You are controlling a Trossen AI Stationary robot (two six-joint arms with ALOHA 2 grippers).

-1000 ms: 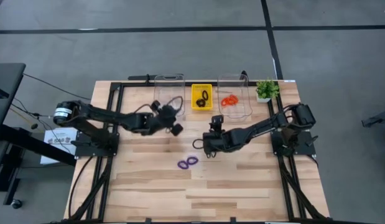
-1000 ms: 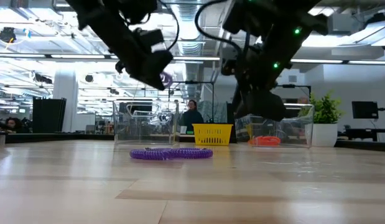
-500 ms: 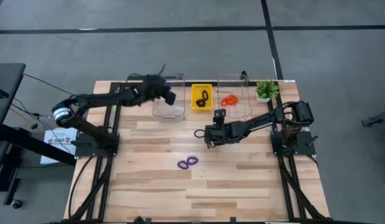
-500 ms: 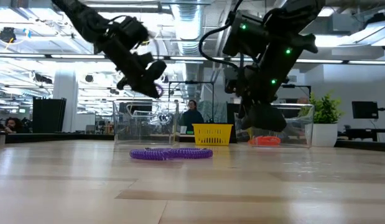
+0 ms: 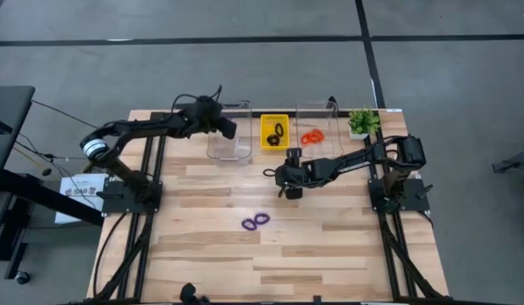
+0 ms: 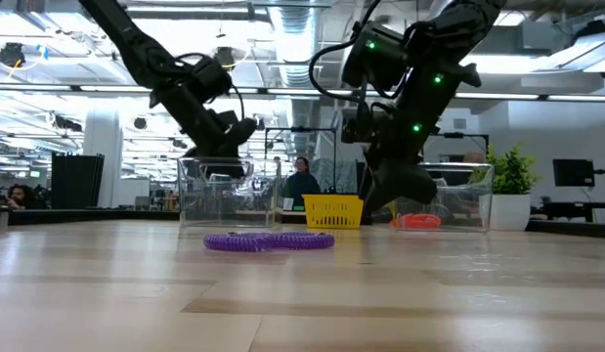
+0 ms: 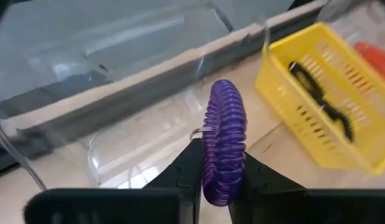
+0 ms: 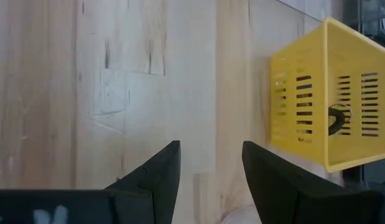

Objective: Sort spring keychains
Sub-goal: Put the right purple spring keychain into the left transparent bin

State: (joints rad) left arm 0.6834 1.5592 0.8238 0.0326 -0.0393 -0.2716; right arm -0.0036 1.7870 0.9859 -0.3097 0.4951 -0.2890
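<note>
My left gripper (image 5: 231, 130) hovers over the left clear bin (image 5: 230, 142) at the table's far side, shut on a purple spring keychain (image 7: 224, 124). My right gripper (image 5: 289, 188) hangs open above bare wood near the table's middle, in front of the yellow tray (image 5: 274, 132), with nothing between its fingers (image 8: 164, 171). Two more purple spring keychains (image 5: 256, 221) lie flat on the table, side by side. Black spring keychains (image 5: 278, 131) lie in the yellow tray, orange-red ones (image 5: 311, 136) in the right clear bin (image 5: 319, 134). My left gripper pinches the purple spring keychain between its two fingers, on the lower part of the coiled loop (image 7: 221, 177). The fingers slant down from the table's left. The loop stands on edge past the fingertips, lifted clear above the bin.
A small potted plant (image 5: 361, 121) stands at the far right corner. The three containers line the far edge. Open wood lies around the purple pair and toward the near edge. People and shelving show in the room beyond the table (image 6: 302, 183).
My left gripper has swung from the table's middle toward the far edge, rolling as it went, and now holds the purple keychain over the left clear bin. My right gripper has shifted a little toward the far edge, fingers still open.
</note>
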